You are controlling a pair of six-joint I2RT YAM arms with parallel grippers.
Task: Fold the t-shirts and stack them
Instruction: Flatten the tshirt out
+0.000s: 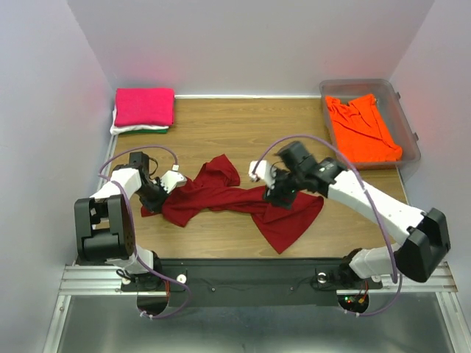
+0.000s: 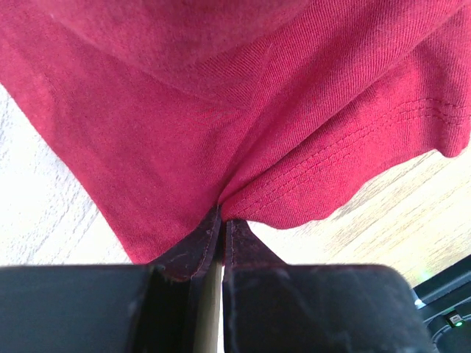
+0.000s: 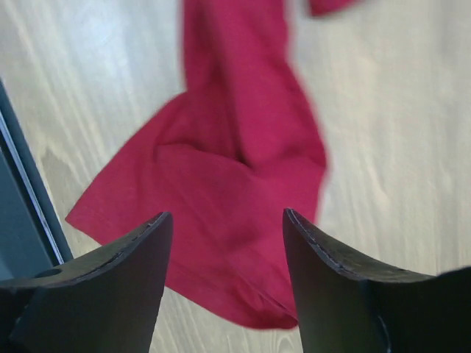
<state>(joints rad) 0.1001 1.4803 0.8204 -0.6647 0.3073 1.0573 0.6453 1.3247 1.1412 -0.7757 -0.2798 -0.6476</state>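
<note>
A dark red t-shirt [image 1: 235,200] lies crumpled and stretched across the middle of the wooden table. My left gripper [image 1: 157,193] is at its left end, shut on a hemmed fold of the cloth [image 2: 221,110]; the left gripper [image 2: 223,220] has its jaws pressed together with fabric pinched between them. My right gripper [image 1: 275,193] hovers over the shirt's right part. In the right wrist view the right gripper [image 3: 227,220] stands open, with the red cloth [image 3: 235,184] lying below and nothing between its fingers.
A folded hot pink t-shirt [image 1: 145,106] sits at the back left on top of white and green ones [image 1: 140,130]. A clear plastic tub [image 1: 398,93] at the back right holds a bright orange t-shirt [image 1: 362,129]. The dark front rail [image 3: 22,220] is close by.
</note>
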